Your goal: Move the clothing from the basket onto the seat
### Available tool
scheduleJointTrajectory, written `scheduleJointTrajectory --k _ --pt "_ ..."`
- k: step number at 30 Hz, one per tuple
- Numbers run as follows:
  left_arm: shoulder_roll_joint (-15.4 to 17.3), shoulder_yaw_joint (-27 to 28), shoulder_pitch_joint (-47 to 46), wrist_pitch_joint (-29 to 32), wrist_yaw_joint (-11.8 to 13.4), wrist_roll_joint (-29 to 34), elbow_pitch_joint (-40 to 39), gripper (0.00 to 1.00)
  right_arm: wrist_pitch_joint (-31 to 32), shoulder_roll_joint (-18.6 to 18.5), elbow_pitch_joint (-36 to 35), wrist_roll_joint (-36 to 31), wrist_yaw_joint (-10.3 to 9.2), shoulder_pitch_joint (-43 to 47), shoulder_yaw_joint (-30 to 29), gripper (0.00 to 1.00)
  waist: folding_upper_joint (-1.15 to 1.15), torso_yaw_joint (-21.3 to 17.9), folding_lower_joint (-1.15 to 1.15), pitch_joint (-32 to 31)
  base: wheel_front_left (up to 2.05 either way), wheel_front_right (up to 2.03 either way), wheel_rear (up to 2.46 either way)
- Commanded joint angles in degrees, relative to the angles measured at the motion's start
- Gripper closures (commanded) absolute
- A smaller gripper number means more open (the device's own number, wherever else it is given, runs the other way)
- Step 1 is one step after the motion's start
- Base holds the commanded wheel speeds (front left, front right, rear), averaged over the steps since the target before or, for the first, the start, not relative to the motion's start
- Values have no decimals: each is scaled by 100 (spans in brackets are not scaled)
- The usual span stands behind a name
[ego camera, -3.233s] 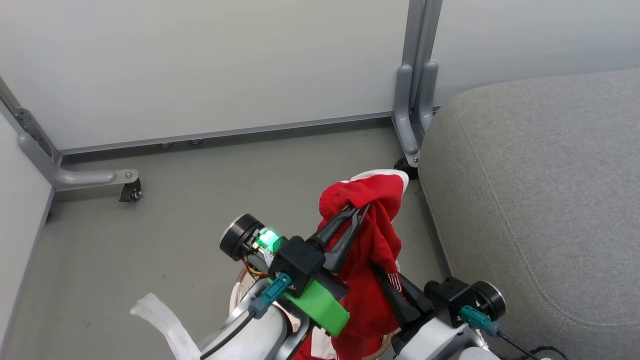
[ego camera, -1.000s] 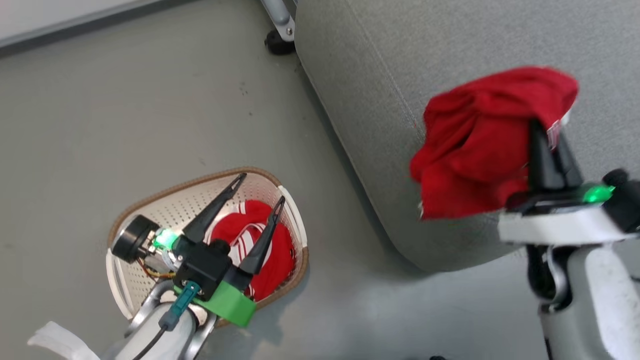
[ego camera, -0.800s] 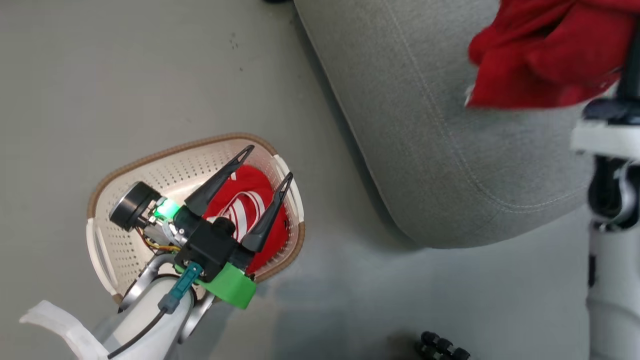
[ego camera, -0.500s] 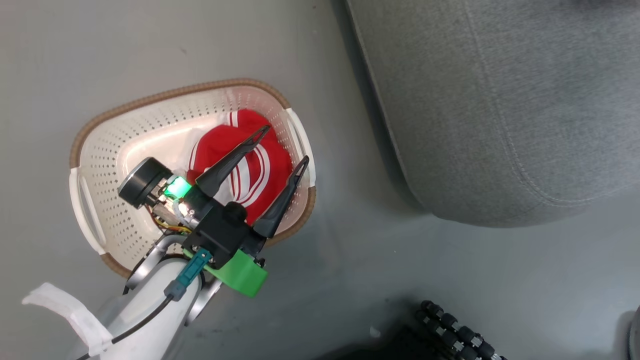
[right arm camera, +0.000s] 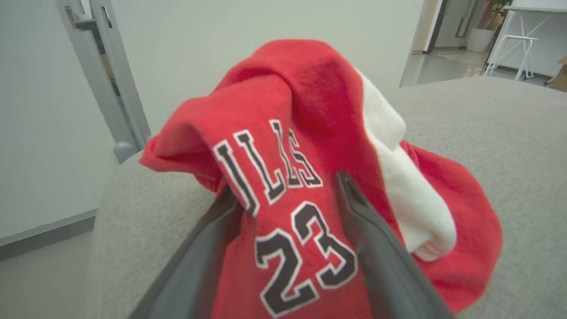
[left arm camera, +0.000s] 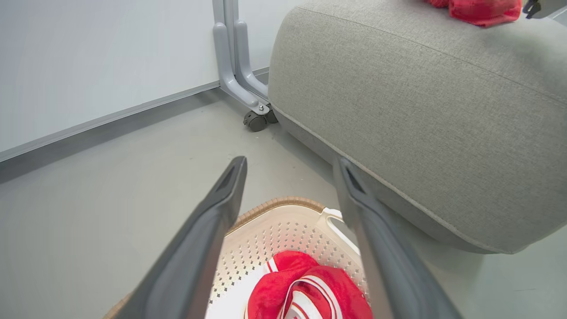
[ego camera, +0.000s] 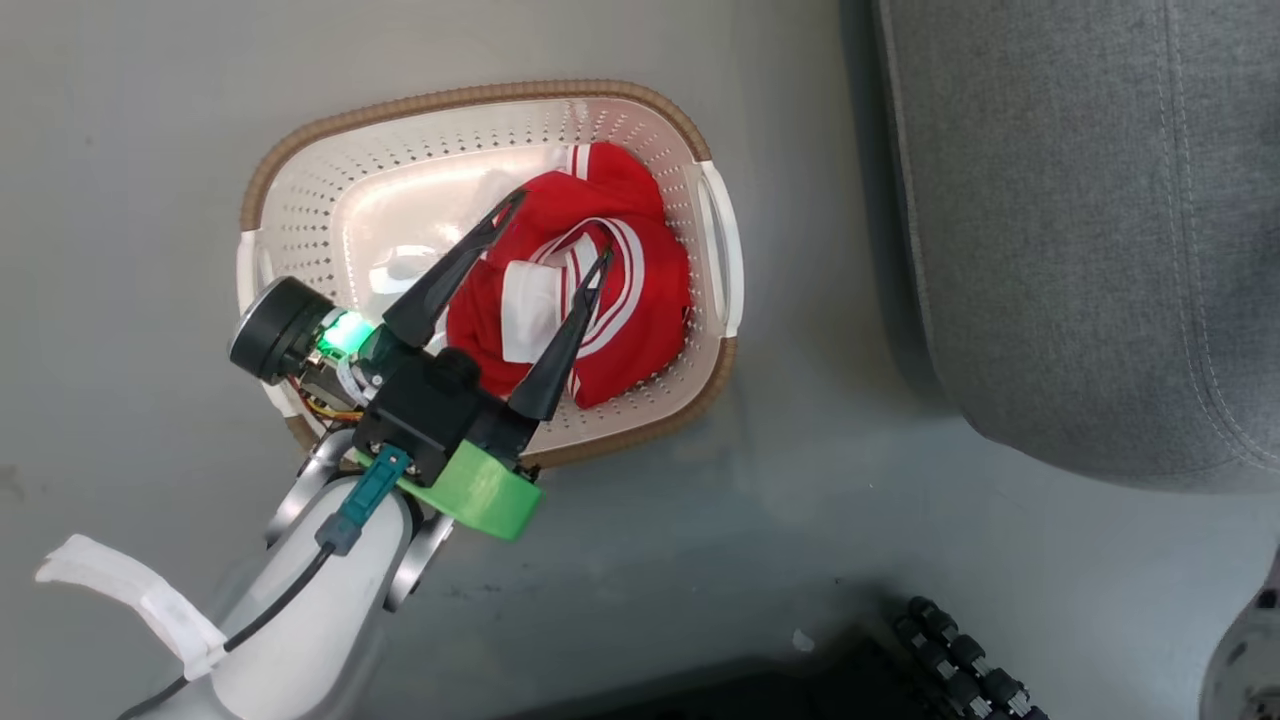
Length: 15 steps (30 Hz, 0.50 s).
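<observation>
Red jersey (right arm camera: 310,155), a soft napped knit with black, white-outlined block letters over the number 23 and a broad white band at its 3 o'clock side, heaped in loose folds on the seat (right arm camera: 509,146), a large cushion of coarse grey woven fabric with rounded edges. The right gripper (right arm camera: 285,182) stands with its two long dark fingers spread wide, released; the lettered cloth bulges slack between them and drapes over their tips. In the left wrist view the same red heap shows at 1 o'clock, on top of the cushion. A second garment (ego camera: 620,320), red with curved white stripe trim, lies crumpled at the 3 o'clock end of the basket (ego camera: 450,100), a cream perforated plastic tub of rounded-rectangle form with a brown woven-look rim and white side handles. The left gripper (ego camera: 562,225) hovers over this garment with its tapered fingers parted and nothing between them. The basket rests on a smooth grey floor (ego camera: 130,200), the seat's stitched, rounded corner near it at 3 o'clock. At 12 o'clock in the left wrist view a grey metal partition leg (left arm camera: 230,66) ends in a small black caster (left arm camera: 255,119) beside the cushion.
</observation>
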Motion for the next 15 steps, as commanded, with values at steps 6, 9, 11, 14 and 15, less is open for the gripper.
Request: scheduleJointTrajectory --k 6,9,11,14,15 --pt "-320 325 420 -19 88 -188 75 0 -19 531 -674 217 -3 1129 235 0 0 183 -1 -743 0 0 0" --pt "-513 515 675 -19 126 -262 158 0 -19 617 -987 98 -5 1728 811 0 0 258 -1 -1183 0 0 0" --pt "-634 654 853 -19 142 -293 211 0 -19 685 -1125 47 -5 2075 1243 0 0 304 -1 -1488 0 0 0" --pt "-805 902 1124 -19 165 -289 239 0 -19 720 -1227 83 -5 2493 1953 0 0 389 -1 -1924 0 0 0" --pt "-868 1010 1242 -19 177 -275 253 0 -19 716 -1227 107 -5 2639 2329 0 0 423 -1 -2092 0 0 0"
